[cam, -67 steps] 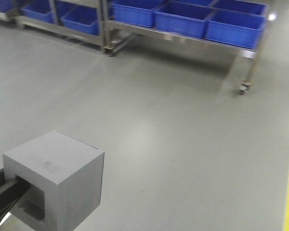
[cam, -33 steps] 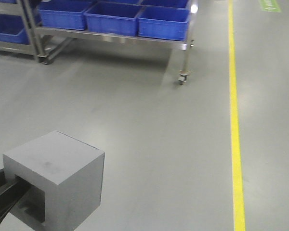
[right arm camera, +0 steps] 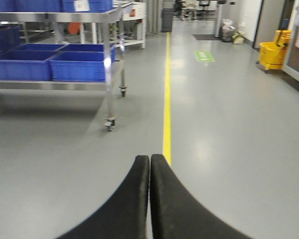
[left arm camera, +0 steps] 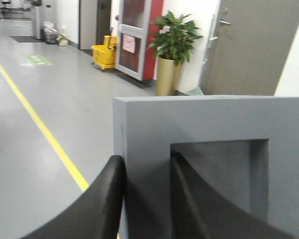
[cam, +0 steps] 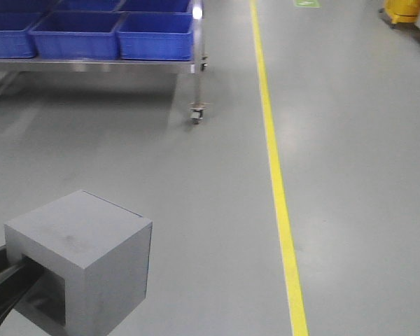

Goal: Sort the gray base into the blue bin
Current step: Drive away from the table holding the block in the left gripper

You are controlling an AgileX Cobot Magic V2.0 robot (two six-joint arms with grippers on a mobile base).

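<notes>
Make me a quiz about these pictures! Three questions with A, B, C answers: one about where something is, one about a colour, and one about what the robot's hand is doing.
1. Where are the blue bins?
A. on the floor
B. on a metal cart
C. on a table

2. What colour is the long painted line?
A. red
B. white
C. yellow

3. What is happening to the gray block?
A. the left gripper holds it
B. it lies on the floor
C. it sits in a bin

Answers:
1 B: the bins stand side by side up on the cart.
2 C: the line is bright yellow in every view.
3 A: one of the jaws is inside the block's square hole and the other is outside its wall.
</notes>
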